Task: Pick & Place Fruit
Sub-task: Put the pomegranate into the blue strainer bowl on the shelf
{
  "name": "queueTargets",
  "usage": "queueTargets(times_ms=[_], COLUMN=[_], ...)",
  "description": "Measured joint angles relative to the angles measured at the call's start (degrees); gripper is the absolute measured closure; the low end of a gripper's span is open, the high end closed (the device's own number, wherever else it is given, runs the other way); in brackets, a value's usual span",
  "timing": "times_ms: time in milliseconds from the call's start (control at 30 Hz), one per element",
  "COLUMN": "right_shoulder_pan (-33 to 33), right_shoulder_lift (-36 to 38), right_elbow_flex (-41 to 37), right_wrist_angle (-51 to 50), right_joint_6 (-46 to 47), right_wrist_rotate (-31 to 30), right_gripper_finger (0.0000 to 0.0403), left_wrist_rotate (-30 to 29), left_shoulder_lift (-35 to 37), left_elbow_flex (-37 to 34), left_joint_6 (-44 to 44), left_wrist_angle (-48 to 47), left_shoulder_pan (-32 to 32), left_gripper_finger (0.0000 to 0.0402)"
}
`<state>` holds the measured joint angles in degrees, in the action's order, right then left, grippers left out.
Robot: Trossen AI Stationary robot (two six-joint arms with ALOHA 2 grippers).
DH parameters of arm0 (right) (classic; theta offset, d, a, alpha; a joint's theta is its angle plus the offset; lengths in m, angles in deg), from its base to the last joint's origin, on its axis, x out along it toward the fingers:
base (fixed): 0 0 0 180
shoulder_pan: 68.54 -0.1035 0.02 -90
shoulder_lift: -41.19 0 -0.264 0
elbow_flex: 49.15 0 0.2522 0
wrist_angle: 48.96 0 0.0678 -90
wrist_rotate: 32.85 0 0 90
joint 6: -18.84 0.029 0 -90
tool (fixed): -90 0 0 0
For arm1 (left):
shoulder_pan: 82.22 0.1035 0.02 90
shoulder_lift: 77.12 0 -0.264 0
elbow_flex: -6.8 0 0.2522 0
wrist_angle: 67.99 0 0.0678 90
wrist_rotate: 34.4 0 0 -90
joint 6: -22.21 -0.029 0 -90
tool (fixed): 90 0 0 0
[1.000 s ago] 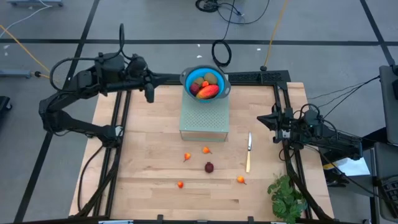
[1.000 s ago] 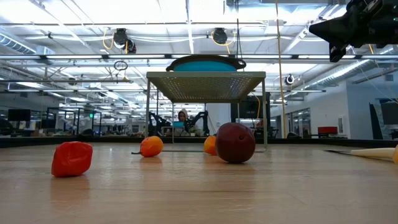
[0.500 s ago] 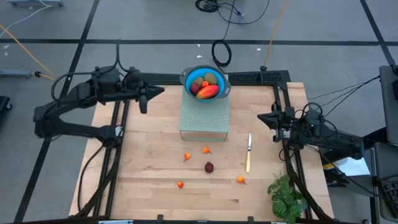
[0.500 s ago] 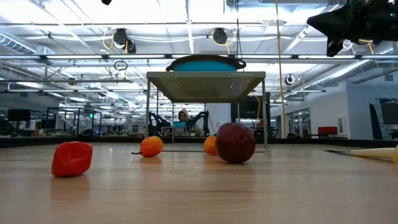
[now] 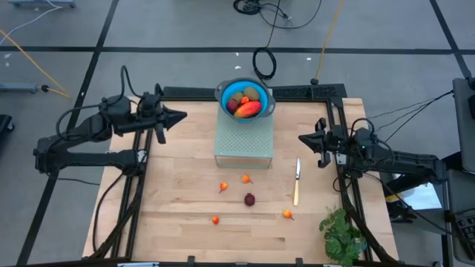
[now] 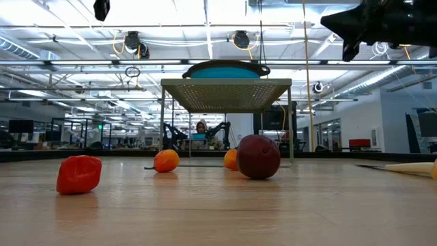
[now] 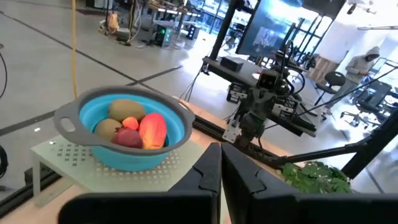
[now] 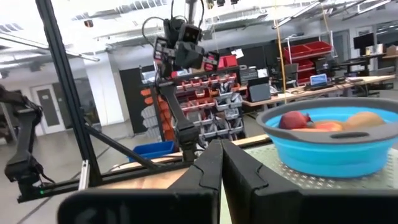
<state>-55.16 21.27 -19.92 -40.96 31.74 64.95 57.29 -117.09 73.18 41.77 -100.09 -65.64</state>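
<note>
A blue colander bowl (image 5: 245,99) stands on a pale perforated stand (image 5: 243,141) at the table's far middle. In it lie the mango (image 5: 249,109), two brown kiwis (image 5: 251,93) and a dark-red ball (image 7: 127,137). On the wood near the front lie another dark-red ball (image 5: 249,199) and several tiny orange-red pieces (image 5: 246,179). My left gripper (image 5: 183,115) hangs shut in the air left of the bowl, pointing at it. My right gripper (image 5: 301,139) is shut at the table's right side, above the knife, holding nothing.
A slim pale-handled knife (image 5: 297,180) lies right of the stand. A green leafy bunch (image 5: 341,233) sits at the near right corner. Black frame rails (image 5: 141,170) run along both sides of the table. Bare wood lies left of the loose pieces.
My left gripper has drawn back from beside the bowl toward the table's left edge and sunk, tipping from slanting down to nearly level. My right gripper has come a little way in from the right edge toward the stand and tipped up. Both stay shut.
</note>
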Motion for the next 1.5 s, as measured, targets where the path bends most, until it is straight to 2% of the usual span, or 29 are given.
queueTargets(times_ms=[500, 767, 1067, 1267, 1500], right_shoulder_pan=[-1.86, -4.49, -10.15, -15.01, -22.33], right_shoulder_lift=[-11.08, -16.56, -24.28, -30.6, -38.97], right_elbow_flex=[0.18, 6.78, 18.18, 24.26, 30.92], right_wrist_angle=[16.13, 15.47, 5.11, 2.76, 0.8], right_joint_6=[2.3, -0.44, -3.97, -6.4, -9.19], right_wrist_rotate=[1.37, 1.15, 1.0, 0.79, -4.57], right_gripper_finger=[0.0402, 0.0402, 0.0402, 0.0402, 0.0402], left_wrist_rotate=[1.42, 1.31, 1.27, 1.27, 1.31], left_shoulder_lift=[9.02, 14.24, 20.62, 25.01, 29.98], left_elbow_flex=[-8.58, -12.74, -18.61, -22.15, -25.21], left_joint_6=[-3.45, -4.32, -4.18, -3.77, -3.77], left_wrist_angle=[3.31, 3.94, 5.35, 5.34, 5.05], left_shoulder_pan=[0.0, 0.0, 0.0, 0.0, 0.0], left_gripper_finger=[0.0395, 0.0393, 0.0393, 0.04, 0.0398])
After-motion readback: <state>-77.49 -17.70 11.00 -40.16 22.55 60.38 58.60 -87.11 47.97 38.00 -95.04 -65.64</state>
